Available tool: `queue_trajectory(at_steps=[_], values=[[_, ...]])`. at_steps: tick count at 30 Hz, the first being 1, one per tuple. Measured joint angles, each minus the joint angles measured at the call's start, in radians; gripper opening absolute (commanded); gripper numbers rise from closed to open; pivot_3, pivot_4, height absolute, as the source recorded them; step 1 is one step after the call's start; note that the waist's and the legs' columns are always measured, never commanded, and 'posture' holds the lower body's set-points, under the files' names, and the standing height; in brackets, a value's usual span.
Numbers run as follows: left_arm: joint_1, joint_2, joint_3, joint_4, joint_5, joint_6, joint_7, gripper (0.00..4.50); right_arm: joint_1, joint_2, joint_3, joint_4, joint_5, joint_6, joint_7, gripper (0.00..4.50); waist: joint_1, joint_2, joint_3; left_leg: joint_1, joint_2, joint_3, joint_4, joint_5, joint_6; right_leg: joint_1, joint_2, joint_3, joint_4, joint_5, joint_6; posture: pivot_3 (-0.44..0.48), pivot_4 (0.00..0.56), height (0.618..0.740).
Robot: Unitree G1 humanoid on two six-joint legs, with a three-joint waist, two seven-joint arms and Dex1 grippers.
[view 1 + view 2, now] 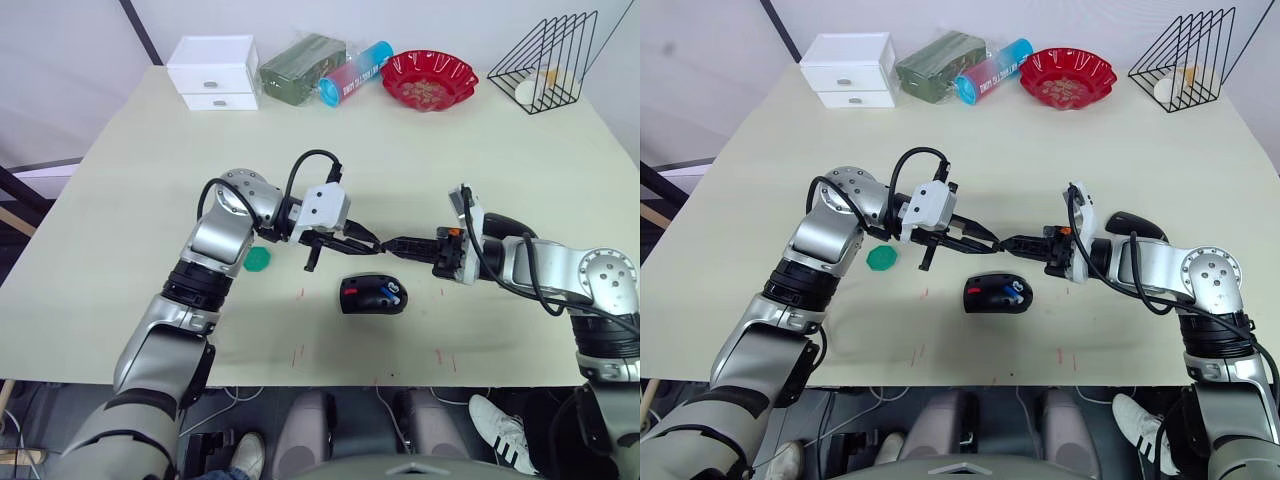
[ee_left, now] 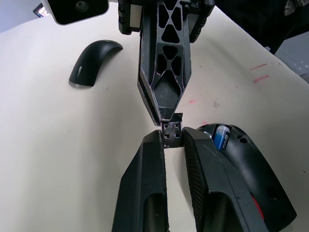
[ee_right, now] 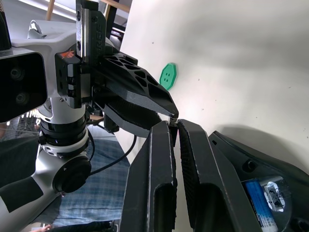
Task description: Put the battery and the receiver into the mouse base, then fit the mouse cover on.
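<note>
From the head, your left gripper (image 1: 372, 243) and right gripper (image 1: 390, 244) met tip to tip above the black oval mouse base (image 1: 373, 295), the small blue battery (image 1: 388, 293) inside. In your left wrist view, both pinched the tiny dark receiver (image 2: 171, 132); the smooth black mouse cover (image 2: 94, 61) lay apart.

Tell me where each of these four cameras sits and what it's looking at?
Left eye view: on the head, looking down at the table; both arms show.
Right eye view: beside it, same scene.
Left wrist view: along the left fingers, toward the receiver and mouse cover.
Right wrist view: along the right fingers, toward the green disc.
Both wrist views share the mouse base holding the battery.
</note>
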Motion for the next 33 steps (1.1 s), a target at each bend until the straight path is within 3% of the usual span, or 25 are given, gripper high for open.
queue_trajectory(at_steps=[5,21,25,33], values=[[0.000,-0.007,-0.001,0.000,-0.001,0.003,0.000,0.07,0.000,-0.010,0.008,-0.022,0.004,0.003,0.017,1.96,0.000,0.000,0.000,0.000,0.000,0.000,0.000,0.000,0.000,0.000,0.000,0.000,0.000,0.000,0.000,0.000,0.150,0.740],[0.000,-0.011,-0.002,0.000,0.000,-0.002,-0.009,0.07,0.000,-0.014,0.018,-0.038,0.005,-0.003,0.015,1.96,0.000,0.000,0.000,0.000,0.000,0.000,0.000,0.000,0.000,0.000,0.000,0.000,0.000,0.000,0.000,0.000,0.150,0.740],[-0.001,-0.019,0.002,0.000,-0.013,0.008,-0.006,0.07,0.002,-0.018,0.019,-0.034,0.002,-0.004,0.001,0.14,0.000,0.000,0.000,0.000,0.000,0.000,0.000,0.000,0.000,0.000,0.000,0.000,0.000,0.000,0.000,0.000,0.150,0.740],[0.000,-0.014,0.000,0.011,-0.008,-0.016,-0.012,0.07,0.006,-0.001,0.019,-0.026,0.006,-0.011,-0.024,0.06,0.000,0.000,0.000,0.000,0.000,0.000,0.000,0.000,0.000,0.000,0.000,0.000,0.000,0.000,0.000,0.000,0.150,0.740]])
